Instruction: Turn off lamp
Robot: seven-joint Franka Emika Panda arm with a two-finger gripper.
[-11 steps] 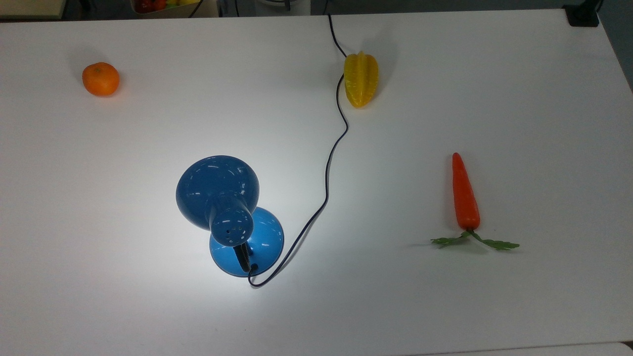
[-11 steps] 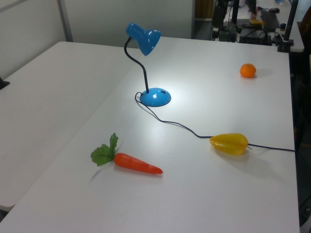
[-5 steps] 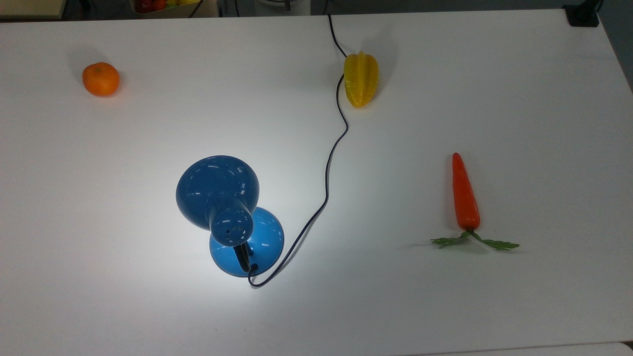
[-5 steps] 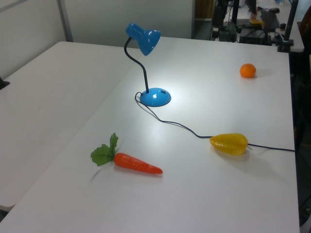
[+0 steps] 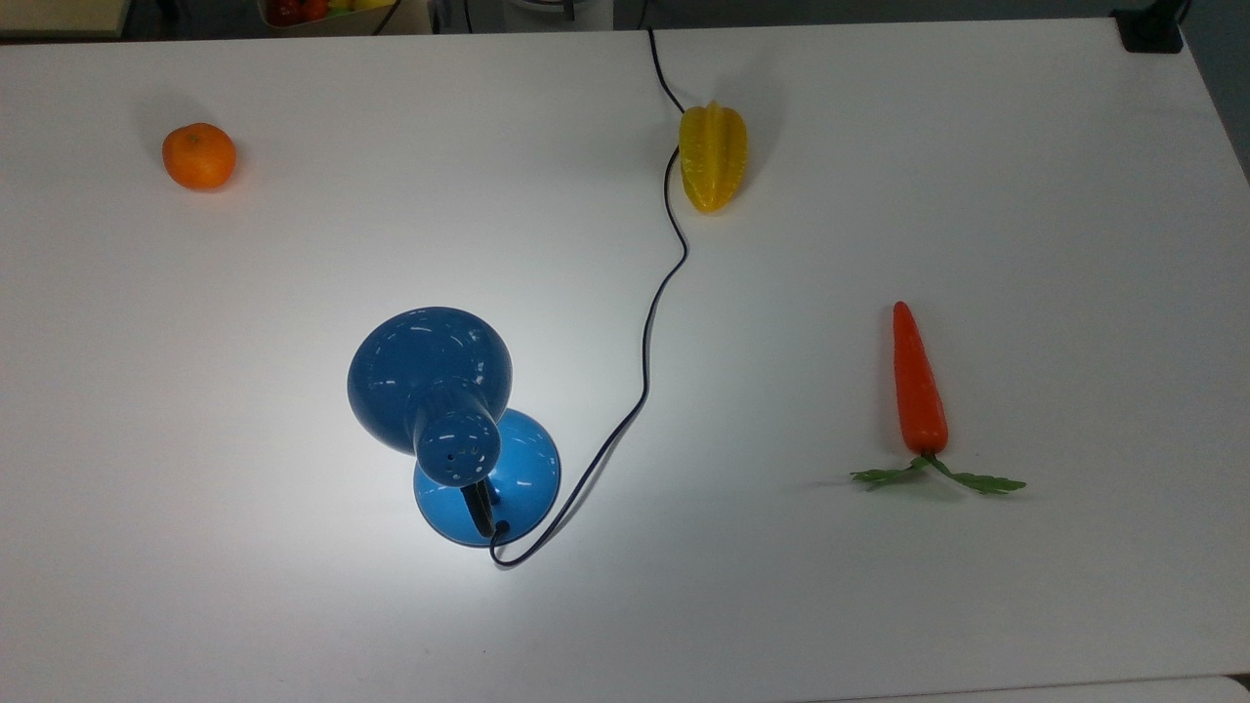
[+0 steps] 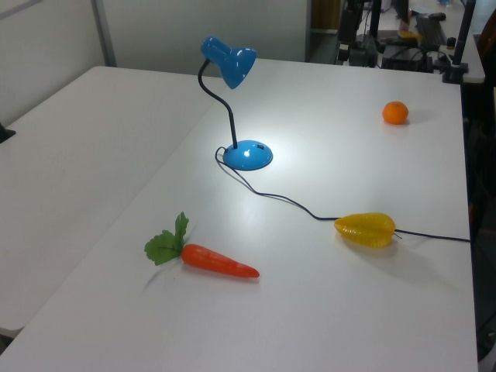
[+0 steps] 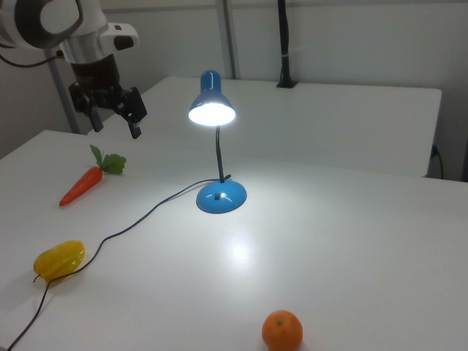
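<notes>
Top view. The lamp [image 5: 452, 425] stands lit near the middle of the white table [image 5: 1074, 195], its bell shade leaning toward the top view's left-far side over a pool of light, its round base just below the shade in this picture. The cord [image 5: 646, 337] runs from the base's near edge away to the far side, passing just beside a yellow starfruit [image 5: 713, 156]. An orange [image 5: 198, 155] lies far to the top view's left; a carrot [image 5: 919, 383] lies well apart on the top view's right.

Left view. The lamp [image 6: 235, 108] rises on its curved black neck; a small dark switch-like mark shows on top of the base, facing the left view's right.

Right view. The gripper [image 7: 113, 119] hangs above the table at the right view's far left, fingers spread apart and holding nothing, above and beyond the carrot [image 7: 82, 183]. The lamp [image 7: 217, 146] lies to the right view's right of it and lower; the base switch sits on the near-facing top of the base. By judgement, the approach has not begun: the coming move must carry the gripper rightward and down to the base, clear of the shade overhead.
</notes>
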